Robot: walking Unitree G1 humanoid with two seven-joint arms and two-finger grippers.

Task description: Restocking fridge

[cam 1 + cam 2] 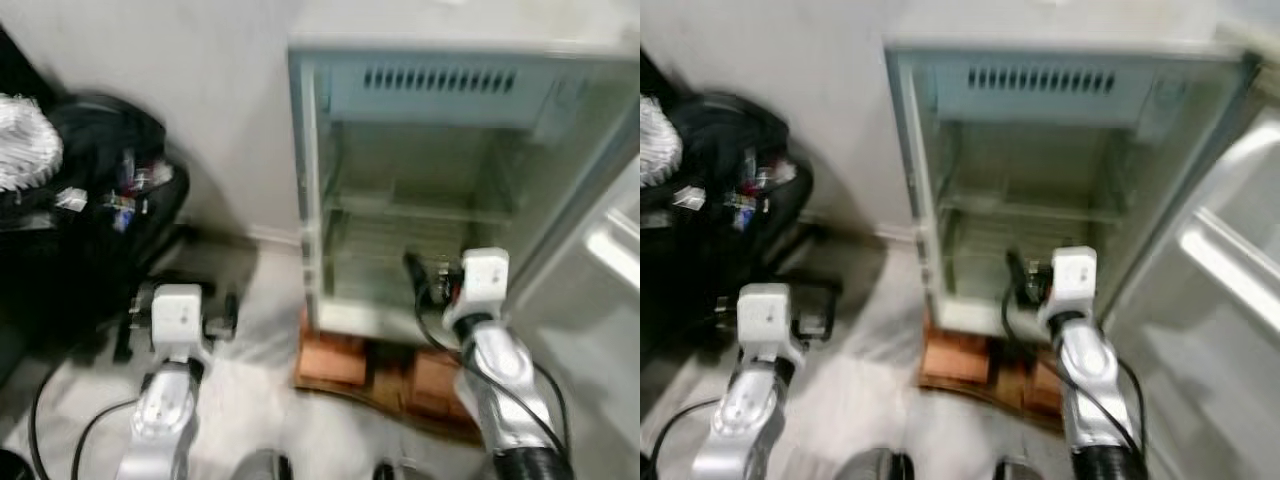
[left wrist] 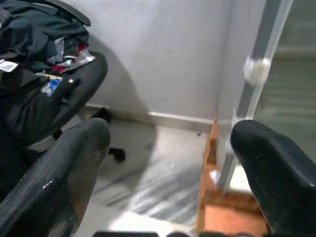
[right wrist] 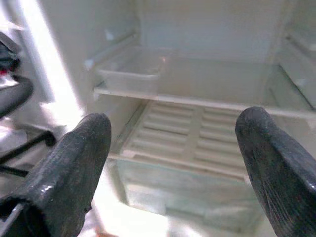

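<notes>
Pale, smooth plastic lining inside the fridge [image 1: 440,190], with a clear glossy shelf [image 3: 197,101] and a ribbed white rack [image 3: 182,143] below. Rough reddish bricks [image 1: 335,360] under it, on a grey streaked floor [image 2: 163,182] with a stone look. Dark cloth heaped on the black chair [image 1: 120,200]; matt black fingers [image 3: 69,168], faintly grained; silver arms [image 1: 505,380] with a dull metal sheen.

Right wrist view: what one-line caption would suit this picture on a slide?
The open right gripper, holding nothing, faces into the open fridge, toward its slatted shelf and a clear tray.
</notes>
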